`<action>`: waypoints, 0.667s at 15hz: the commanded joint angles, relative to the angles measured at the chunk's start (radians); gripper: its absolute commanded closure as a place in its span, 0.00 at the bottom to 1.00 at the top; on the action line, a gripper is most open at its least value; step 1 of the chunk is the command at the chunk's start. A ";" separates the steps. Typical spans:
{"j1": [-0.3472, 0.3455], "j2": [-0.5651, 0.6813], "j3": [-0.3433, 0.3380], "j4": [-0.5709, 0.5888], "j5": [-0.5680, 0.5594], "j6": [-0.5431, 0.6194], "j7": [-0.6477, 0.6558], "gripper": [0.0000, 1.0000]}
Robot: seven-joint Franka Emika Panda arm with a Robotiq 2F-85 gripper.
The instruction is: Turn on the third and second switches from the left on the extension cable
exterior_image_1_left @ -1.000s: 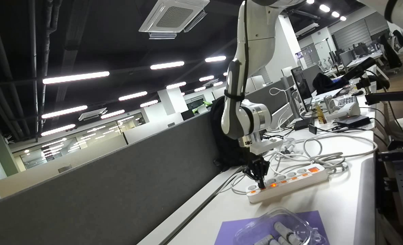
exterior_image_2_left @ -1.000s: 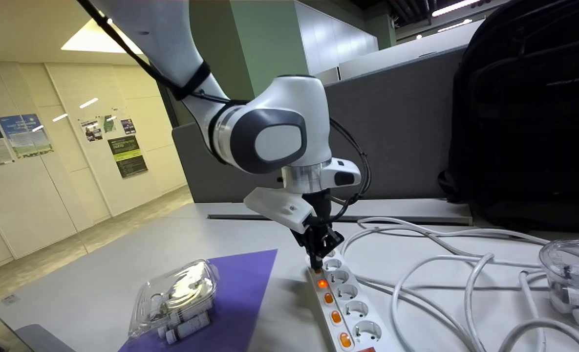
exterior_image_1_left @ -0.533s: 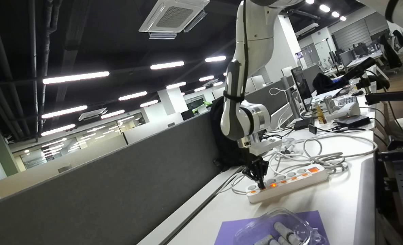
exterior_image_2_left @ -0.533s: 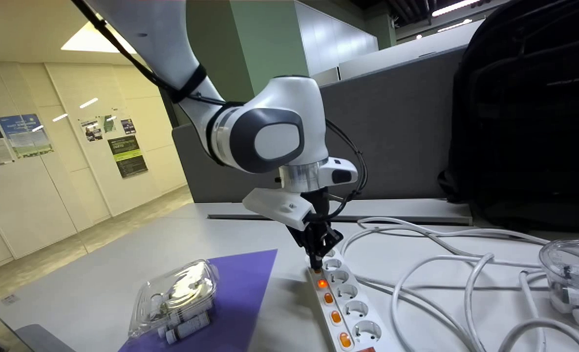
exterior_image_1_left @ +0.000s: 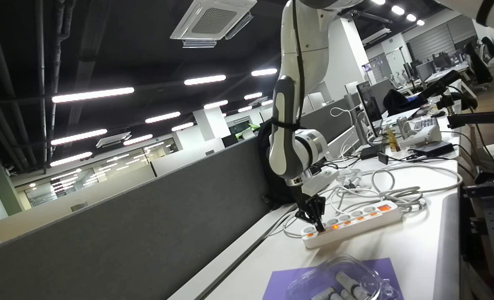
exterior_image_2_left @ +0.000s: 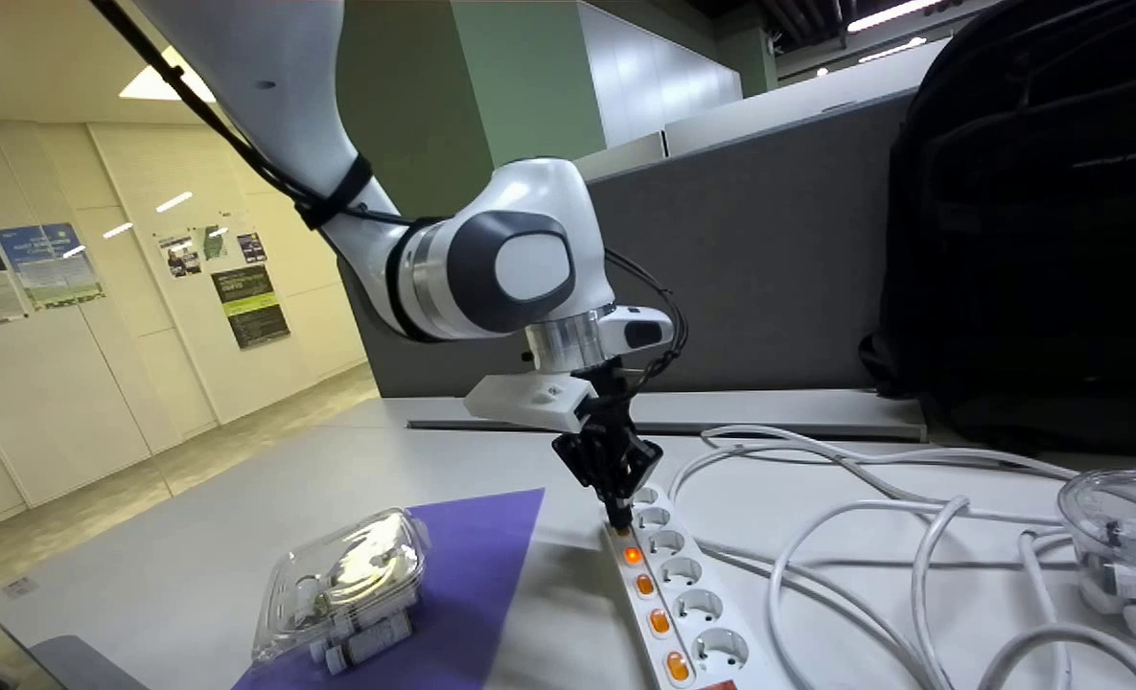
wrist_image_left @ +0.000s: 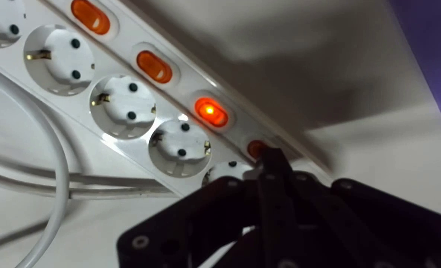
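On the table (exterior_image_1_left: 413, 241), near the purple sheet (exterior_image_2_left: 486, 570) but not touching it, lies the white power strip (exterior_image_1_left: 353, 231). It looks hard and light, so it may slide if bumped. No need to grab it: just press down on the 2nd switch (wrist_image_left: 255, 148). The hand (exterior_image_2_left: 620, 519) is closed around nothing, its fingertips (wrist_image_left: 276, 160) at that switch, maybe touching. The 3rd switch (wrist_image_left: 211, 111) glows. In an exterior view the strip's long side slants up to the right, ending at the wide orange switch (exterior_image_1_left: 384, 207)
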 commanded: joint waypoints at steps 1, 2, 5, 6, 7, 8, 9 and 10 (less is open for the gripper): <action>0.075 0.121 -0.057 0.060 -0.088 0.022 0.114 1.00; 0.092 0.132 -0.069 0.067 -0.109 0.017 0.136 1.00; 0.148 0.167 -0.111 0.097 -0.176 -0.014 0.207 1.00; 0.171 0.180 -0.129 0.110 -0.204 -0.031 0.240 1.00; 0.192 0.191 -0.145 0.124 -0.231 -0.050 0.272 1.00; 0.202 0.196 -0.148 0.136 -0.250 -0.073 0.290 1.00; 0.207 0.196 -0.146 0.144 -0.262 -0.093 0.300 1.00; 0.203 0.189 -0.136 0.149 -0.267 -0.110 0.294 1.00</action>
